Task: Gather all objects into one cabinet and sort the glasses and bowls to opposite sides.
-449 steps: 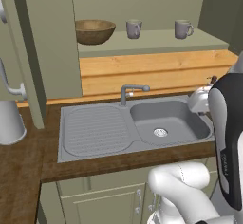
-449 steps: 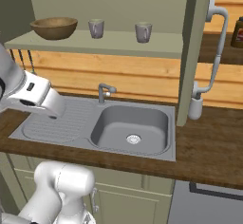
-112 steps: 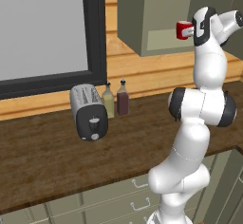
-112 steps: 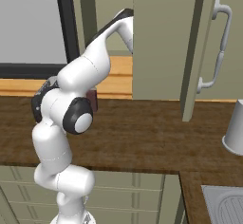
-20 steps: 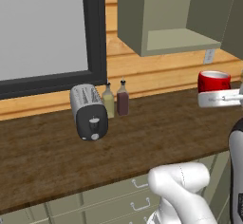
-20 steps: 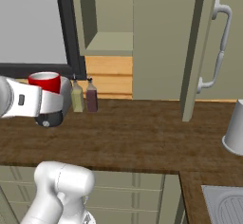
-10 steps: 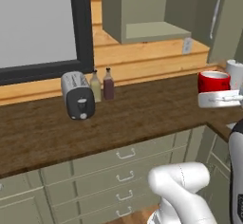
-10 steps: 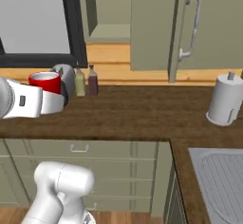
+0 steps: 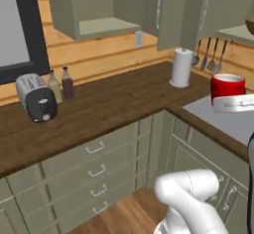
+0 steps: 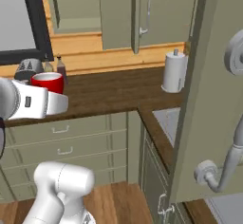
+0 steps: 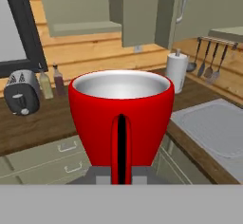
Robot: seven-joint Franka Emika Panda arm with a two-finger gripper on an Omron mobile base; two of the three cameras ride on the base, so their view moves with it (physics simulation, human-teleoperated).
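Now I see the gripper (image 11: 121,179) clamped on the handle of the glossy red mug (image 11: 121,116), upright, well away from the toaster (image 11: 20,93).

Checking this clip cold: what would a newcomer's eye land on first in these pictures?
First, the glossy red mug, upright with its handle facing the hand camera and its pale inside empty, held by the hand out over the counter's corner. Behind it, on the dark wooden counter, a white paper towel roll stands near the corner, and a toaster sits beside two small bottles under the open olive cabinet.
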